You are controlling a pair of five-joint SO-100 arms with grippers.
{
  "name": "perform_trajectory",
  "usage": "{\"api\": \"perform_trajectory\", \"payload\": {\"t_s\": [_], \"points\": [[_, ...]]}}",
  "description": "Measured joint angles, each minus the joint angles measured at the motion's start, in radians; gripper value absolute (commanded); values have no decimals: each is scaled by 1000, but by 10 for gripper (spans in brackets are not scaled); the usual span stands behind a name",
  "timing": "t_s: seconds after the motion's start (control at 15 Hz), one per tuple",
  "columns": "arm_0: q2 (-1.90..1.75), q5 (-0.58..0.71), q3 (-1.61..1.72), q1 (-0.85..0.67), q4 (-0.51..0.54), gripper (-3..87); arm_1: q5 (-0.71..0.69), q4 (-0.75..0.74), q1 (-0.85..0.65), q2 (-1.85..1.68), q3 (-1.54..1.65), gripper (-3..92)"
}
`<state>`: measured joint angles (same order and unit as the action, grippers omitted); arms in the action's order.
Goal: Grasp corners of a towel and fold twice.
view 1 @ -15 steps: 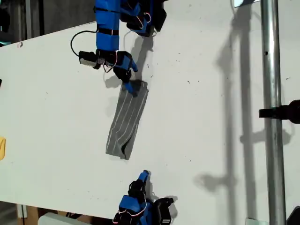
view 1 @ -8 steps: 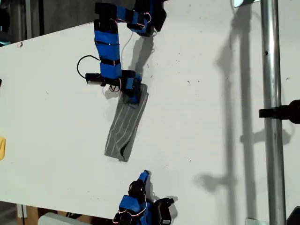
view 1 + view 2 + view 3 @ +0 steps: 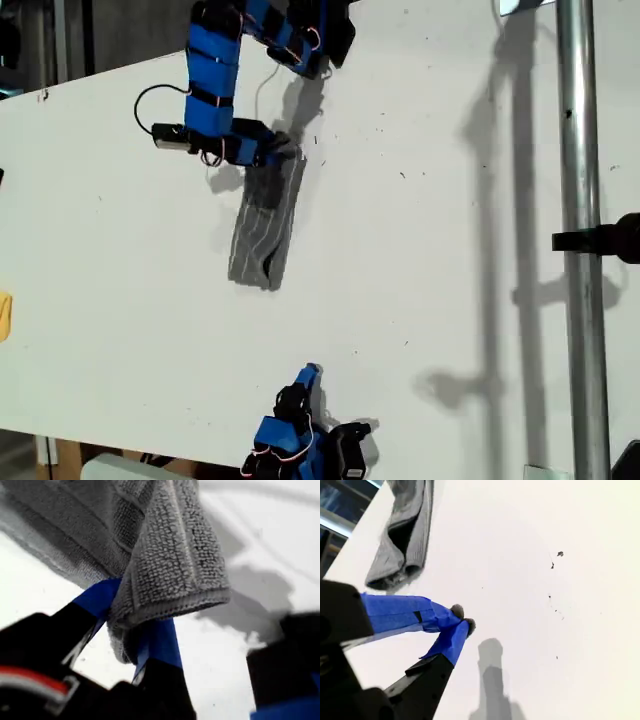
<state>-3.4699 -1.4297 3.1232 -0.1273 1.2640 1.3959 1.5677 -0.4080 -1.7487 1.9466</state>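
— Up near the top of the exterior view, what do you see?
— You see my first gripper (image 3: 272, 152) pinching one end of the towel (image 3: 264, 225). The rest hangs down onto the white table (image 3: 420, 250).

— And the first wrist view?
— You see its jaws squeezed tight on a folded grey edge (image 3: 170, 605).

— The second wrist view?
— My second gripper (image 3: 462, 620) has its tips together, holding nothing. The towel lies well apart from it.
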Motion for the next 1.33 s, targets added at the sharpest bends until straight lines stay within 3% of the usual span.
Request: {"api": "perform_trajectory", "payload": {"t_s": [0.13, 0.2, 0.33, 0.67, 0.8, 0.87, 1.07, 1.13, 1.33], "points": [[0, 0, 0, 0, 0, -26, 167, 313, 143, -342, 0, -2], [0, 0, 0, 0, 0, -26, 170, 324, 160, -370, -26, -2], [0, 0, 0, 0, 0, -26, 91, 224, 141, -218, -94, -2], [0, 0, 0, 0, 0, -26, -91, -196, 80, 172, -264, -2], [0, 0, 0, 0, 0, -26, -140, -307, 52, 221, -272, 494], [0, 0, 0, 0, 0, -26, -167, -353, 38, 219, -284, 563], [0, -3, 0, 0, 0, -26, -448, -580, -29, 140, -347, 563], [0, -6, 0, 0, 0, -26, -479, -589, -52, 97, -353, 496], [0, -23, 0, 11, 5, 12, -502, -583, -57, -164, -163, -2]]}}
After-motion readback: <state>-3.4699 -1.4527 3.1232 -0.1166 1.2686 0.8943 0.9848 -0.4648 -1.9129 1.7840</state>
